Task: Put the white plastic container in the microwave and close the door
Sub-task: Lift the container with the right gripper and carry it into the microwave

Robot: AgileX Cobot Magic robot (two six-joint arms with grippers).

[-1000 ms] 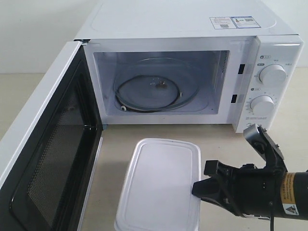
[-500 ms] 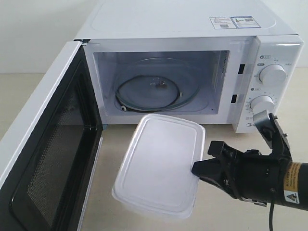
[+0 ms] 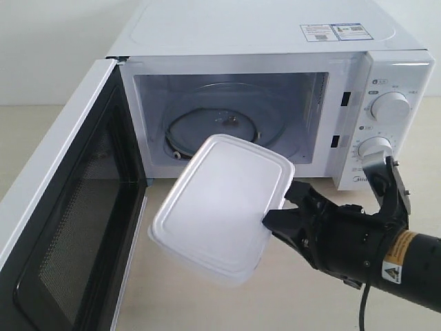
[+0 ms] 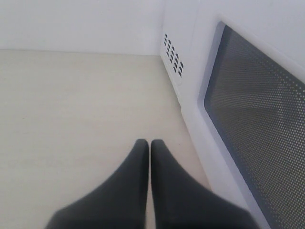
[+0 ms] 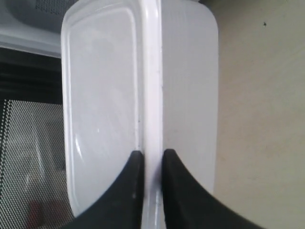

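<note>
So far, the right gripper (image 3: 274, 219) pinches the rim of the translucent white rectangular plastic container (image 3: 217, 207), tilted in air before the white boxy microwave (image 3: 262, 34); insertion and shutting its open mesh-lined door (image 3: 76, 227) remain.

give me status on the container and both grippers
Right gripper shut on white plastic container rim; container tilted, airborne, short of the microwave mouth. Left gripper shut, empty, outside the door. Door wide open, turntable bare, path clear.

The container (image 3: 215, 207) is smooth, milky translucent plastic; the microwave (image 3: 227, 27) glossy white, its turntable (image 3: 227, 103) glass; the surface (image 3: 207, 310) matt beige.
</note>
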